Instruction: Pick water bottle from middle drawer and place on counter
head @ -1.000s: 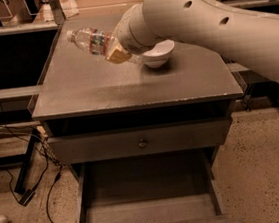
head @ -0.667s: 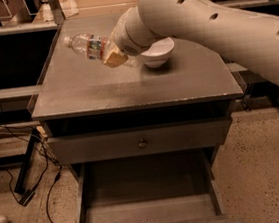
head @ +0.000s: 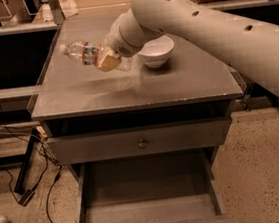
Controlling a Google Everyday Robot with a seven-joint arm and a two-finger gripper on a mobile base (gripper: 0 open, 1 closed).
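Observation:
The water bottle (head: 83, 53) is a clear plastic bottle with a white cap and a reddish label band. It is tilted, cap to the upper left, and held over the left part of the counter (head: 102, 90). My gripper (head: 109, 60) is shut on the bottle's lower half, with one tan finger pad (head: 108, 62) showing. The big white arm comes in from the right. The middle drawer (head: 146, 193) is pulled open below the counter and its flat bottom is bare.
A white bowl (head: 156, 51) stands on the counter just right of my gripper. A shut drawer front with a round knob (head: 142, 143) sits above the open drawer. Cables (head: 30, 171) lie on the floor at the left. A shelf rail runs behind the counter.
My gripper has carried the bottle a little to the left and down over the counter. The bottle keeps its tilt.

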